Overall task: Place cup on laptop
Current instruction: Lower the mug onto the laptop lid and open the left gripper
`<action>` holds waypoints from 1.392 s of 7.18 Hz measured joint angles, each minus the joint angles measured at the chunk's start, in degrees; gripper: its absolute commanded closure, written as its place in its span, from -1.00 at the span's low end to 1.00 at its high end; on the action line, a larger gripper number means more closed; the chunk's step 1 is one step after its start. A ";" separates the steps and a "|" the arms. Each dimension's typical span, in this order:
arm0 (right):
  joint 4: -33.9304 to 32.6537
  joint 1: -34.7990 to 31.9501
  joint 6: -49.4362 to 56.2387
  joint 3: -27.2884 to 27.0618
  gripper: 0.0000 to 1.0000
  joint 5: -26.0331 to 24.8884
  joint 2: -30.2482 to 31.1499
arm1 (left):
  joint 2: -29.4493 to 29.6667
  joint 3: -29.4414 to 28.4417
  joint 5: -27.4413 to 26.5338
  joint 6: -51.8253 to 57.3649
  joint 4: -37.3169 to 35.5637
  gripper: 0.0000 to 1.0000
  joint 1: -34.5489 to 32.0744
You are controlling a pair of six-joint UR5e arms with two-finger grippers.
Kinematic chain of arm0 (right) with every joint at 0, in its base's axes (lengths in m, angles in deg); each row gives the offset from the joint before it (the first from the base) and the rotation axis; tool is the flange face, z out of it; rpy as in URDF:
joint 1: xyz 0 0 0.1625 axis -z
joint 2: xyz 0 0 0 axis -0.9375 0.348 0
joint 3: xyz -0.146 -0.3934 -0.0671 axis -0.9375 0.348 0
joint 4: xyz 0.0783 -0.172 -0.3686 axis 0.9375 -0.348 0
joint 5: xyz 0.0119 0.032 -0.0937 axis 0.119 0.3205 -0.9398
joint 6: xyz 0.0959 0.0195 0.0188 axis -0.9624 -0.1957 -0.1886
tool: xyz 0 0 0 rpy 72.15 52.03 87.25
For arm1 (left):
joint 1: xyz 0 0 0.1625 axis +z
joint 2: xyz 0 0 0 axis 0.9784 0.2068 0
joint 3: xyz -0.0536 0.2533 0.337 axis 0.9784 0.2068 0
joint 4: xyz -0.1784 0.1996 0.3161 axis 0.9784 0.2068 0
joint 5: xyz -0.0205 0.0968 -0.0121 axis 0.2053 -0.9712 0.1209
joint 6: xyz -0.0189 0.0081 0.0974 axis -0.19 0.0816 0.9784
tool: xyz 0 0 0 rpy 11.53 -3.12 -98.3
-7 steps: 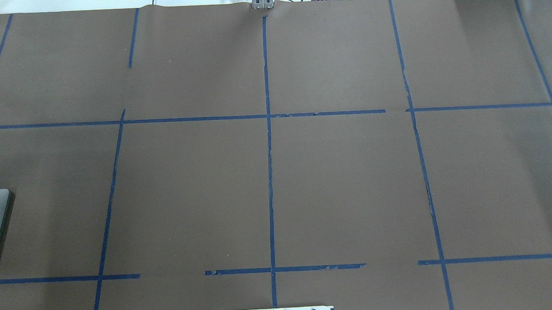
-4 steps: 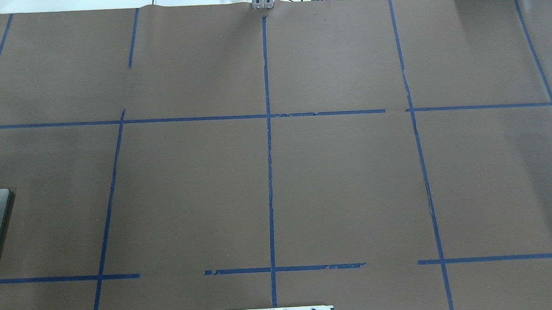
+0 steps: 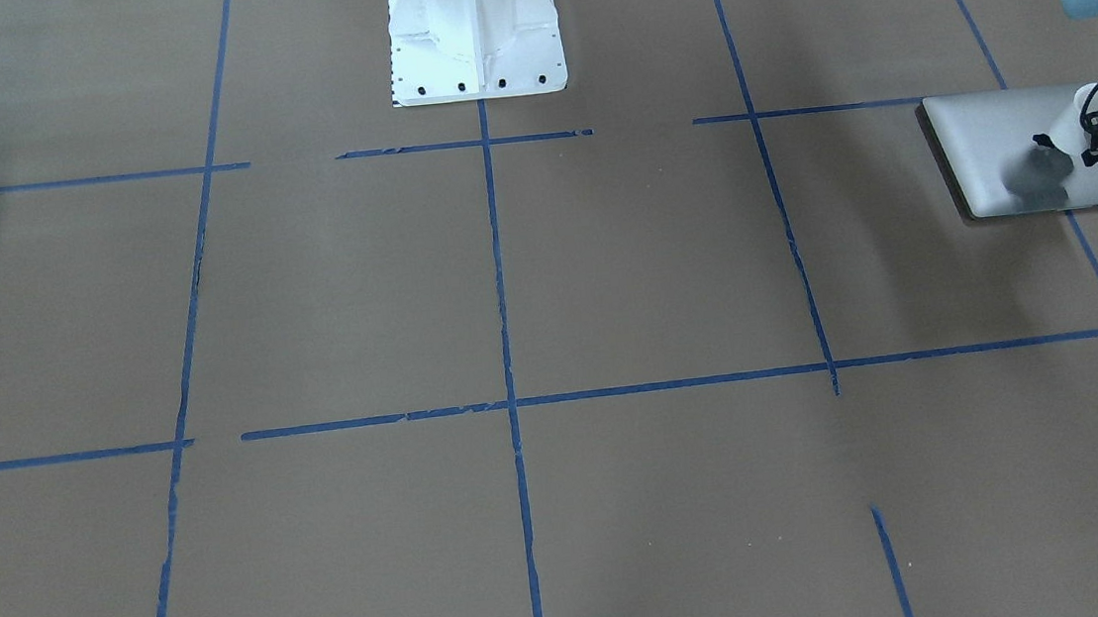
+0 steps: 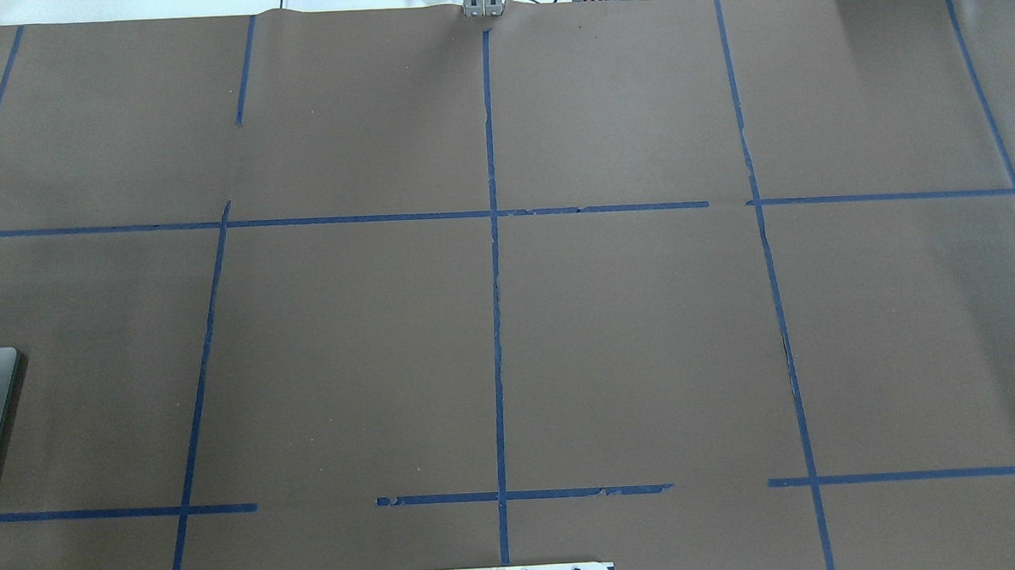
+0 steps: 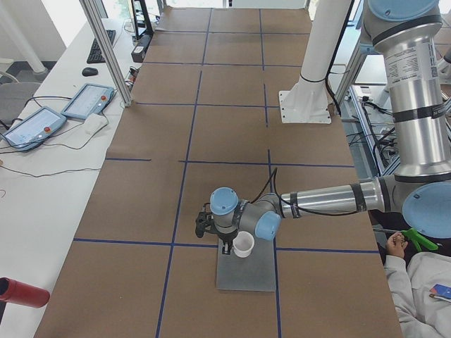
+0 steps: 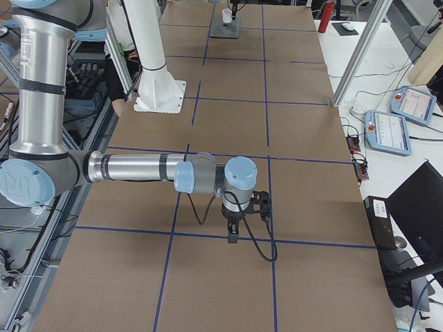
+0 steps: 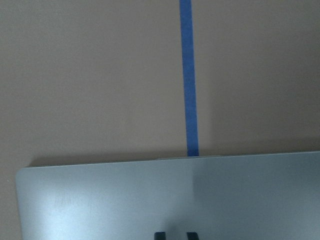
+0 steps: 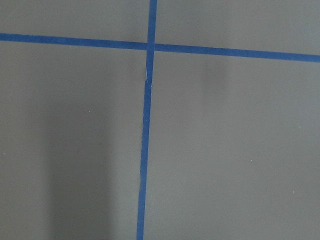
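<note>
Nothing has shifted on the blue-taped table (image 4: 646,330) — left tool (image 3: 1096,146) over laptop (image 3: 987,141) at cup (image 3: 1091,109), right tool (image 6: 234,235) apart, grips unreadable.

Cup (image 5: 243,243) over laptop (image 5: 246,276); laptop on table (image 5: 141,197), far left end.

**Left arm** (image 5: 416,105), seen from the table's left end: the upper link stood upright at the frame's 3 o'clock. The left forearm (image 5: 331,199) ran level from the elbow toward 9 o'clock. The left wrist (image 5: 239,211) folded toward 6 o'clock, so the left gripper (image 7: 176,234) pointed straight down. Whether its fingertips (image 7: 160,234) gripped the cup (image 5: 244,244) at the gripper's 3 o'clock could not be made out.

**Right arm** (image 6: 43,90), seen from the right end: the upper link stood upright at 9 o'clock. The right forearm (image 6: 131,168) ran level toward 3 o'clock and the right wrist (image 6: 239,176) bent downward. The right gripper (image 6: 233,234) aimed at 6 o'clock; its finger spread could not be made out.
</note>
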 measured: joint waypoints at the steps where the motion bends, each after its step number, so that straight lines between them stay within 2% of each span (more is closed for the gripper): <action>1: 0.00 0.00 0.00 0.00 -1.00 -0.01 0.00 | 0.03 -0.08 0.08 -0.04 -0.03 1.00 0.08; 4: 0.00 0.00 0.00 0.00 -1.00 -0.01 0.00 | 0.13 -0.15 1.27 -0.07 -0.07 1.00 0.43; 5: 0.00 0.00 0.00 0.00 -1.00 -0.03 0.00 | 0.15 -0.24 1.52 -0.07 -0.07 0.70 0.62; 6: 0.00 0.00 0.00 0.00 -1.00 -0.01 0.00 | 0.18 -0.32 1.63 -0.07 -0.07 0.13 0.85; 8: 0.00 0.00 0.00 0.00 -1.00 0.01 0.00 | 0.26 -0.38 1.68 -0.01 -0.02 -0.74 1.29; 9: 0.00 0.00 0.00 0.00 -1.00 0.01 0.00 | 0.29 -0.38 1.68 0.05 0.03 -0.93 1.43; 10: 0.00 0.00 0.02 0.00 -1.00 -0.01 0.00 | 0.34 -0.37 1.67 0.18 0.09 -0.97 1.48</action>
